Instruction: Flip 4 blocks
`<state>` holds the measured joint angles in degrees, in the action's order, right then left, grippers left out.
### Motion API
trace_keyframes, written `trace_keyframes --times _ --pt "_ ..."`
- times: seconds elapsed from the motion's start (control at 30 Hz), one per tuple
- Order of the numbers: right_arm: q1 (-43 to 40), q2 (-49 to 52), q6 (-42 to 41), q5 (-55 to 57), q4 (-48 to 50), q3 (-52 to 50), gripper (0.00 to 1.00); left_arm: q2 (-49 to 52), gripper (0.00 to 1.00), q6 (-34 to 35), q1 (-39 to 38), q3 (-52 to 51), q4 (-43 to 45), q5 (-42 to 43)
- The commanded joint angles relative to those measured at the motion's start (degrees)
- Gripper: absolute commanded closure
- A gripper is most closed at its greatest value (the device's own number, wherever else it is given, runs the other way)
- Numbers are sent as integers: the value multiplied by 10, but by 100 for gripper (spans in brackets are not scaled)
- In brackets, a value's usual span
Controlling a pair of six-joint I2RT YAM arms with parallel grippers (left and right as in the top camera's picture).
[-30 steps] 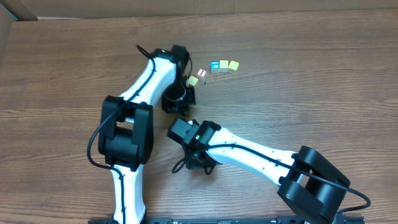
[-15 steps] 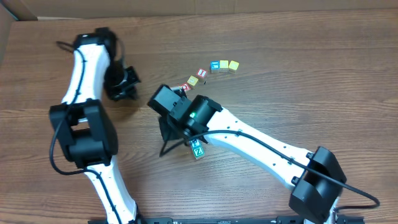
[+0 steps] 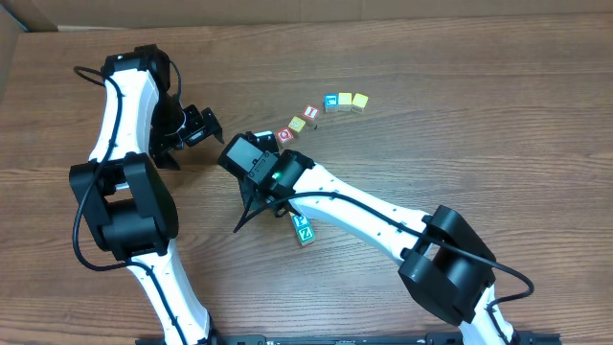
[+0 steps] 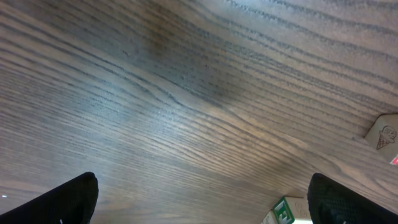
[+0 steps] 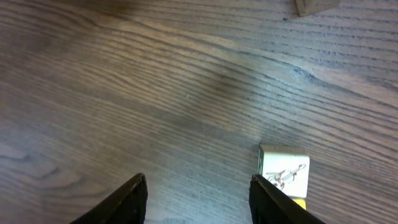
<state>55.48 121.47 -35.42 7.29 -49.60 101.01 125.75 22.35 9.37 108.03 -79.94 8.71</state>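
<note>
You are partway at best, I'd judge. The teal block (image 3: 306, 233) lies against another block, a white Z showing on top, so it looks like the one already dealt with. The blue block (image 3: 330, 101) and the yellow block (image 3: 359, 100) sit in a short row well up and to the right of the Z block. Whether either has been turned, you cannot tell from here.

A cream block (image 5: 284, 170) with a small drawing lies just off one finger of your right tool (image 5: 198, 183), whose fingers stand apart with nothing between them, near the Z block's upper left. Your left tool (image 4: 202, 183) gapes wide over bare desk (image 4: 155, 93), further left. Some other writing reads clearly.
</note>
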Motion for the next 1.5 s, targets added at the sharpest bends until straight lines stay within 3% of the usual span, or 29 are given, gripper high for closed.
trace_keyframes --times 0.0,0.03,0.1,0.17,0.33,0.83,1.47 --pt "-3 2 -1 15 14 9 50 -2 0 -1 -7 1 3 -8" --pt "-1 2 -1 15 18 9 58 -2 0 -1 -7 1 3 -8" --pt "5 2 13 15 29 5 83 -2 0 -1 -7 1 5 -8" --pt "12 3 36 17 46 -4 96 -2 0 -1 -7 1 9 -8" --pt "16 22 85 34 80 -16 96 -2 0 -1 -7 1 13 -8" --pt "-10 70 85 116 113 -24 96 -2 0 -1 -7 1 80 -8" --pt "-21 72 85 101 36 -24 96 -2 0 -1 -7 1 104 -8"
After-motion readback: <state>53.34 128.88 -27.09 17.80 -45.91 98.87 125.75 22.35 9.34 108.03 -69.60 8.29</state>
